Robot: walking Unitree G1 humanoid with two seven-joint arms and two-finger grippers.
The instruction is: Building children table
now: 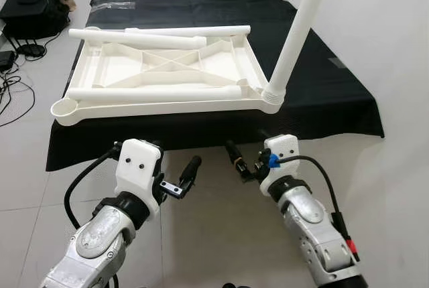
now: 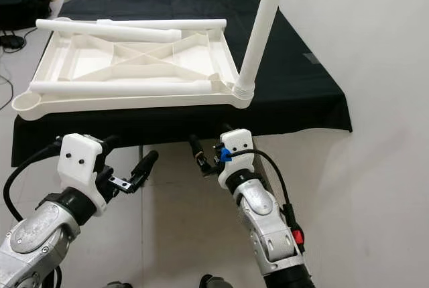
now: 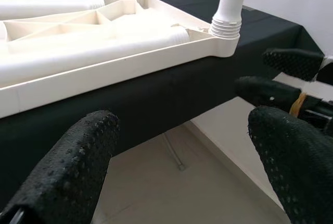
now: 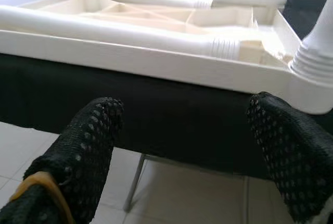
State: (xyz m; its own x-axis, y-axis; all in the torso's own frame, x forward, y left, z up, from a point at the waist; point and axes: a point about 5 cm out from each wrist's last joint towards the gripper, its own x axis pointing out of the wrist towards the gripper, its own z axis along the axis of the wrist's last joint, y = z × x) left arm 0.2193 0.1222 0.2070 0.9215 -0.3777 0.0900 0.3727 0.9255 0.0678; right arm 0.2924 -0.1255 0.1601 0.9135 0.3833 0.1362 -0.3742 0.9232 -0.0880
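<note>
One leg (image 1: 298,33) stands screwed into the inverted tabletop's (image 1: 161,74) near right corner on the black-draped surface (image 1: 322,80). Left end effector (image 1: 175,179) and right end effector (image 1: 249,161) hover below the near edge, fingers apart, empty.

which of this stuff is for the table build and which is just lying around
For the build:
- upturned white tabletop
- fitted leg standing in its near right corner
- three loose legs lying in it

Just lying about:
- black cloth under it
- cables on the floor
- black stand, far left
</note>
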